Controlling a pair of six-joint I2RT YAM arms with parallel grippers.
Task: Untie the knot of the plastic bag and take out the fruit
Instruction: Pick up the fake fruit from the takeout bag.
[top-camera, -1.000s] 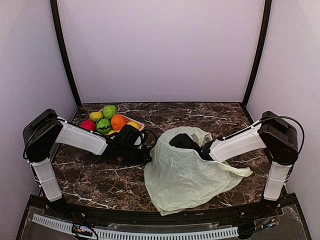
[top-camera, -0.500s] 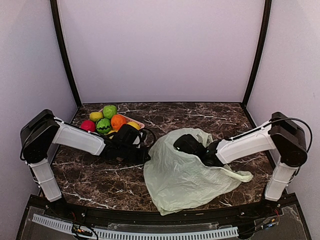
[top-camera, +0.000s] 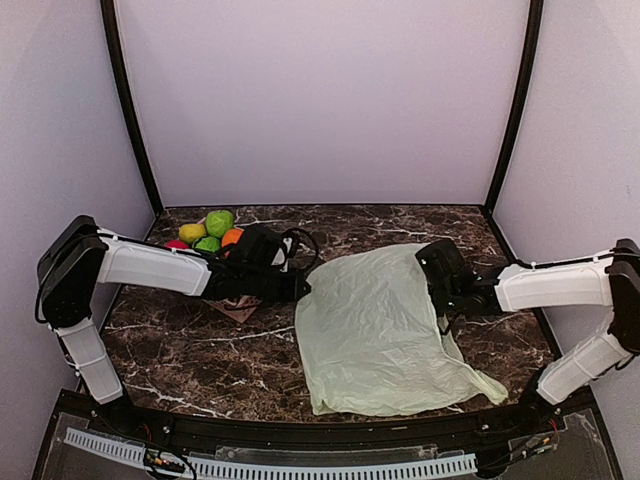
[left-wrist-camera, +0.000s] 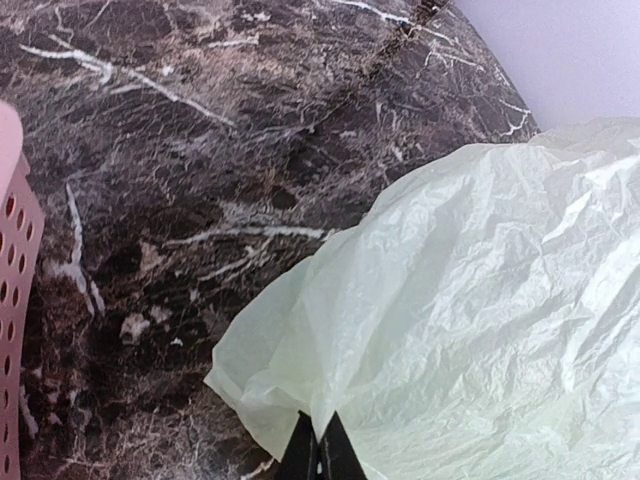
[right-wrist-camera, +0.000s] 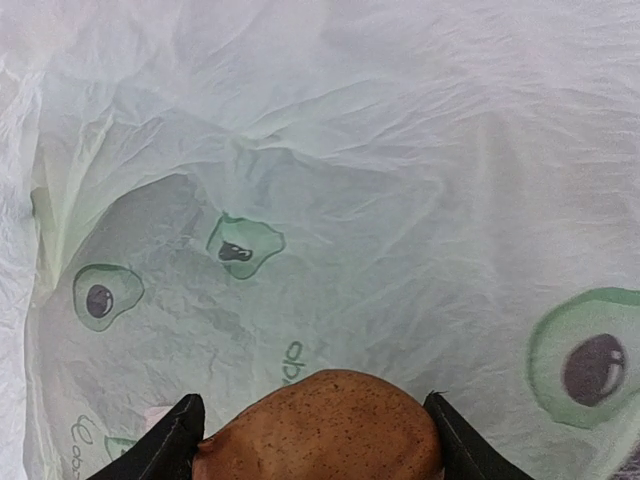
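Spread wide, the right arm's fingers clamp a brown oval fruit between them inside the pale green plastic bag. The right wrist view shows only the fruit's speckled upper part; the rest is cut off by the bottom edge. Beneath it, the crumpled film carries printed avocado figures. From overhead the fruit is hidden under the bag's film, while the right wrist hangs over the bag's far right corner.

The left arm's fingers are pressed tight together at the bag's left edge, their dark tips meeting on the film. They appear to pinch it, though the tips are cropped at the bottom of the left wrist view and the grip itself is hard to make out.

The bag lies spread out on the dark marbled worktop between the two arms; its mouth cannot be made out.

Well apart, at the far left, an orange fruit, a light green fruit and a yellow-green fruit sit clustered behind the left arm, which covers what they rest in. A red piece beside them is half hidden. The wall of a pink perforated basket shows at the left edge of the left wrist view.
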